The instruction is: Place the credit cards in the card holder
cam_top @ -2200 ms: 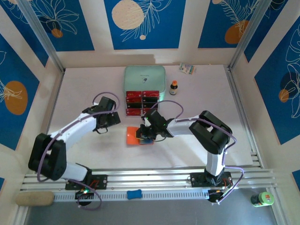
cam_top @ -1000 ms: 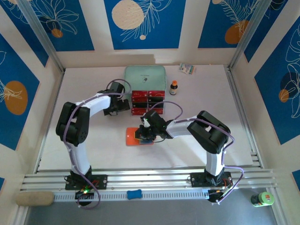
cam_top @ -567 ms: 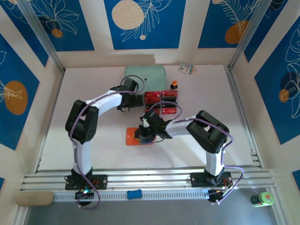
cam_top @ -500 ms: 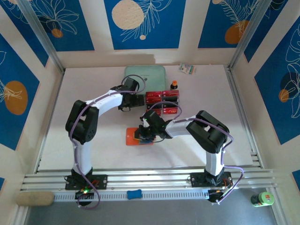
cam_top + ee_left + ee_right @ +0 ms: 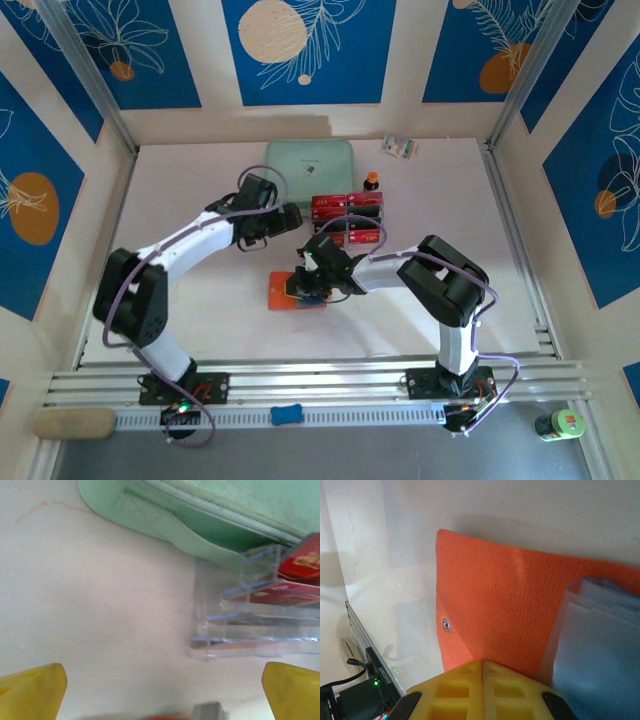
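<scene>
Mint-green pouch, small brown bottle, clear plastic stand, packet by back wall

My two pincers, left pincer and right pincer, one orange card holder, one clear rack of red cards in two columns, too overlapped for me to count, one green pouch, one small bottle, one packet, one blue clip, one green-capped jar
</scene>
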Motion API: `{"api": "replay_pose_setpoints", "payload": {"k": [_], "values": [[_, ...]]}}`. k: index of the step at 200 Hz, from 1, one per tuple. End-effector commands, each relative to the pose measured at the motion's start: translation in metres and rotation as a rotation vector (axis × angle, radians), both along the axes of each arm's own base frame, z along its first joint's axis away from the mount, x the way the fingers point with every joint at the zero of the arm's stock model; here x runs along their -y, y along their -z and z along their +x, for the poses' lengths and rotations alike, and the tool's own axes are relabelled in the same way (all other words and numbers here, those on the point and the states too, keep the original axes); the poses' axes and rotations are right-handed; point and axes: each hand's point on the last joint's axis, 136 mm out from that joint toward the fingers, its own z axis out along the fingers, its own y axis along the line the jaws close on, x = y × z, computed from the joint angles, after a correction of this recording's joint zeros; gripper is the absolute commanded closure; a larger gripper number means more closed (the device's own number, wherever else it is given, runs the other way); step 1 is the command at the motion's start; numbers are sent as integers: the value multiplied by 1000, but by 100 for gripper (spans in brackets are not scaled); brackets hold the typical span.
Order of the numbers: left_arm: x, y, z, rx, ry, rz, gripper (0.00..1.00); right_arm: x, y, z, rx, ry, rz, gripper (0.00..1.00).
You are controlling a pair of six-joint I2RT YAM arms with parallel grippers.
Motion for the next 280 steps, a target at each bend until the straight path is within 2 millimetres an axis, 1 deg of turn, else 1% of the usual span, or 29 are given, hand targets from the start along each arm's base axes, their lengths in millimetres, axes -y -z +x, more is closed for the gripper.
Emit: {"api": "replay_pose_setpoints", "payload": {"k": [1, 24, 43, 71, 84, 107, 128, 148, 162, 181, 199, 209, 232, 258, 280], "values": [[12, 1, -18, -41, -54, -159, 0, 1, -9, -4, 15, -18, -14, 100], [17, 1, -31, -40, -93, -251, 0, 5, -20, -2, 42, -8, -16, 100], [23, -1, -36, -34, -105, -316, 0, 10, -27, 0, 61, 4, -18, 100], [30, -1, -41, -31, -99, -345, 0, 20, -30, 2, 69, 28, -23, 100], [33, -5, -42, -20, -95, -356, 0, 26, -31, 3, 70, 40, -26, 100], [36, -16, -43, 0, -90, -371, 0, 39, -30, 6, 70, 64, -34, 100], [41, -28, -46, 16, -78, -389, 0, 56, -30, 10, 70, 97, -47, 100], [50, -37, -52, 24, -60, -410, 0, 73, -28, 15, 61, 132, -61, 100], [58, -39, -59, 27, -39, -414, 0, 83, -28, 18, 56, 152, -61, 100], [70, -33, -71, 12, -11, -425, 0, 91, -31, 23, 58, 165, -59, 100], [73, -18, -85, -14, 4, -411, 0, 95, -34, 25, 62, 169, -60, 100], [69, -8, -91, -26, 4, -393, 0, 95, -36, 27, 66, 169, -60, 100], [54, 14, -102, -37, -8, -341, 0, 96, -36, 28, 65, 168, -63, 100], [41, 23, -108, -18, 6, -279, 0, 95, -36, 29, 59, 163, -63, 100], [34, 31, -110, -11, 22, -228, 0, 91, -36, 30, 56, 156, -59, 100]]}}
